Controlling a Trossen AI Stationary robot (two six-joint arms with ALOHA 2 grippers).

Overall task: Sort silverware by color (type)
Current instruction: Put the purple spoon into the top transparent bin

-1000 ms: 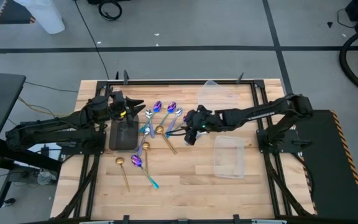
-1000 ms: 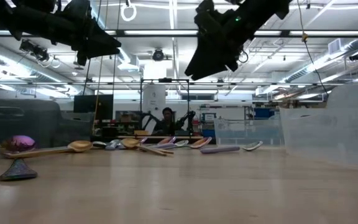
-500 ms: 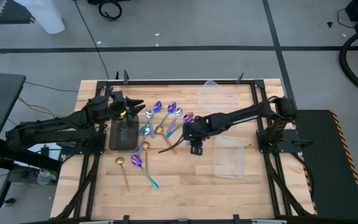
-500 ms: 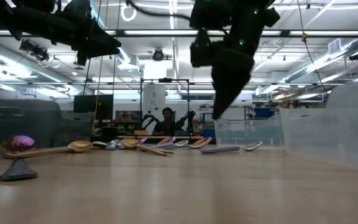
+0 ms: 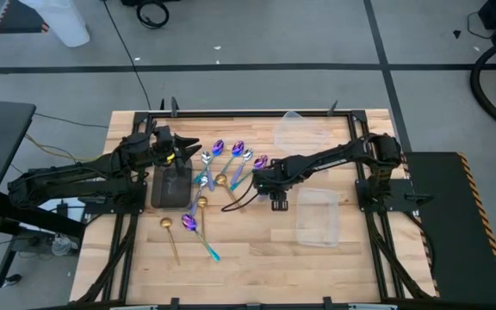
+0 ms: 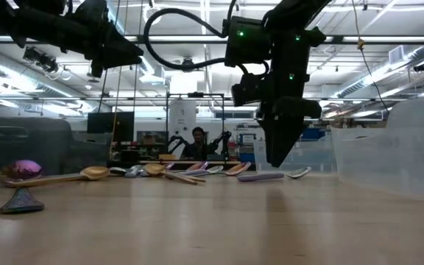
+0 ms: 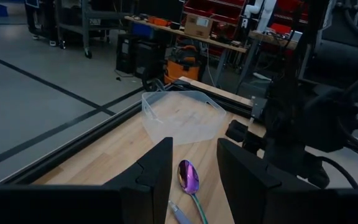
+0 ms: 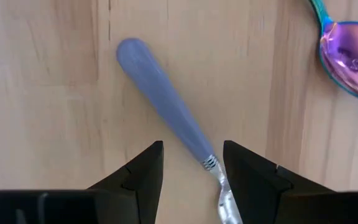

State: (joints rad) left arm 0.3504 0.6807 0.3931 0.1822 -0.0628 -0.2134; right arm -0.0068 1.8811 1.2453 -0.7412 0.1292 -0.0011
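We work at a wooden table [image 5: 257,250] in a big workshop hall with shelving behind. Our left gripper [image 5: 184,151] hangs above the far end of the dark tray [image 5: 170,189], its fingers [image 7: 154,171] parted and empty; beyond that gap lies a purple spoon [image 7: 189,176], and past it a clear tub [image 7: 182,115]. The spoons [image 5: 222,168] are scattered mid-table, between our two grippers, with a gold spoon [image 5: 170,234] nearer the front edge. Our right gripper [image 5: 275,200] points straight down, low over the wood, jaws open with nothing gripped; a lilac-handled spoon [image 8: 166,112] lies flat with its neck right between the fingertips [image 8: 142,171], the handle running out ahead of them. Another clear tub [image 5: 317,217] sits just beside this gripper.
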